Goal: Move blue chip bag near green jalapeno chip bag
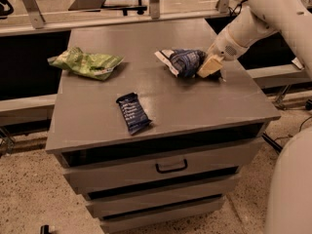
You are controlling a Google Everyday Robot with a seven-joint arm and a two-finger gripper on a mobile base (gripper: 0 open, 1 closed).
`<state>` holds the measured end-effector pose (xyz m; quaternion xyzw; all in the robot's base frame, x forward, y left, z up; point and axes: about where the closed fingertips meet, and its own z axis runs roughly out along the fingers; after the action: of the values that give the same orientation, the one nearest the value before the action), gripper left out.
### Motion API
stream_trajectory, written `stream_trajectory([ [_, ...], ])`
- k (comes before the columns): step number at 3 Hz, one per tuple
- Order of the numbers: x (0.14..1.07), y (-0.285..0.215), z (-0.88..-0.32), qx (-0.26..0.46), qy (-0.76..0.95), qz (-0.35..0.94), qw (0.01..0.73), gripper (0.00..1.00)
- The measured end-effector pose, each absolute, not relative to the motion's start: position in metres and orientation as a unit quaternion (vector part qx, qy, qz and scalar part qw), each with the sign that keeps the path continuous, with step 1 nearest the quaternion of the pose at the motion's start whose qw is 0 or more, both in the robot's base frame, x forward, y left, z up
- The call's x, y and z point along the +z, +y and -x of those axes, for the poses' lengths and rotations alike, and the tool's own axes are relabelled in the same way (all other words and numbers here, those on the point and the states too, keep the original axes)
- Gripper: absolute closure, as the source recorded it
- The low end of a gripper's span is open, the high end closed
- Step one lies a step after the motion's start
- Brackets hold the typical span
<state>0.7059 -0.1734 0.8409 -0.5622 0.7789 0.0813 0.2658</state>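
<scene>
One gripper [210, 67] beside crinkly blue chip bag [183, 61].

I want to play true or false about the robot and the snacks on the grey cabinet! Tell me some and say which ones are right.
1. The green jalapeno chip bag lies on the left side of the cabinet top. True.
2. The blue chip bag touches the green bag. False: they lie apart, with bare grey top between them.
3. The gripper is at the right end of the blue chip bag. True.
4. The small dark blue wrapper sits on top of the green bag. False: it lies alone near the front edge.
5. The drawer handle is dark. True.
</scene>
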Motion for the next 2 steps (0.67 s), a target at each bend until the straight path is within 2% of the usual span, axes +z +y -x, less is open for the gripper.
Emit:
stream_trajectory([
  [2, 0.858, -0.161, -0.714, 0.064, 0.759, 0.583, 0.281, 1.0],
])
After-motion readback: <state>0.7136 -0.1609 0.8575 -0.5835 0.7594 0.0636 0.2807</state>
